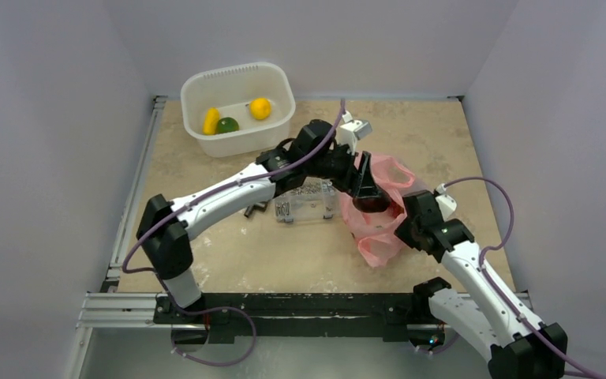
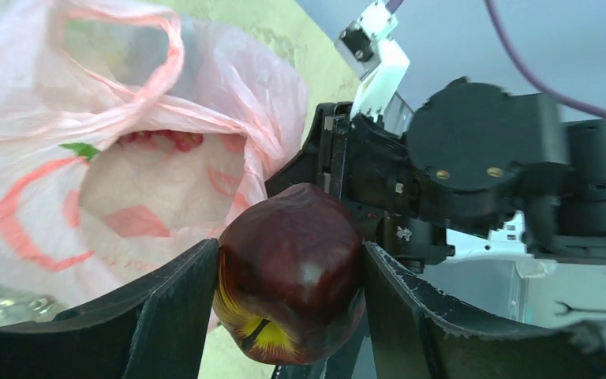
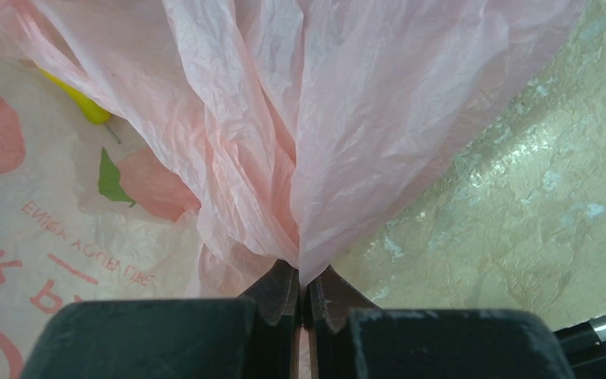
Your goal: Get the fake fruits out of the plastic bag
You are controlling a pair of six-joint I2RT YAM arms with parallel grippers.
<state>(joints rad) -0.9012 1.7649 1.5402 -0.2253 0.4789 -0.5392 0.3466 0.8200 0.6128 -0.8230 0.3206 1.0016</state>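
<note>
The pink plastic bag [image 1: 379, 213] lies right of centre on the table; it also fills the left part of the left wrist view [image 2: 126, 126] and much of the right wrist view [image 3: 284, 118]. My left gripper [image 1: 372, 201] is shut on a dark red fake apple [image 2: 292, 268] with a yellow stem end, held just over the bag's mouth. My right gripper [image 3: 304, 288] is shut on a pinched fold of the bag at its near right side [image 1: 410, 225]. A red bumpy fruit [image 2: 162, 140] shows inside the bag. A yellow fruit tip [image 3: 87, 106] shows through the film.
A white tub [image 1: 239, 106] at the back left holds a yellow banana [image 1: 211, 120], a green lime [image 1: 227, 125] and a yellow-orange round fruit [image 1: 260, 108]. A clear rigid screw box [image 1: 304, 203] with loose screws [image 1: 254, 210] sits left of the bag under my left arm.
</note>
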